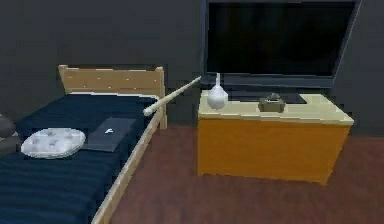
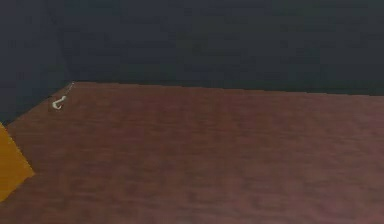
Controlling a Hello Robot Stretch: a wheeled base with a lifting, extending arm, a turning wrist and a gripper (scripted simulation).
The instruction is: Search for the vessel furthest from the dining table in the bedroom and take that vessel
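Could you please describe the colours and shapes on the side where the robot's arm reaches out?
That side has a reddish-brown floor meeting a dark blue-grey wall. A small pale curved thing lies on the floor near the wall, and an orange corner juts in at the view's lower left.

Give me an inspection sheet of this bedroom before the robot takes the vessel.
Surface: orange cabinet, top partly occupied.
Job's things: white vase upright on the cabinet, just right of the forward view's centre.
Clutter: small dark object on the cabinet; wooden bat slanting between bed and cabinet; pale pillow and flat dark item on the bed.
Cables: nothing seen.
Surroundings: television behind the cabinet; brown floor; dark wall; small pale thing on the floor.
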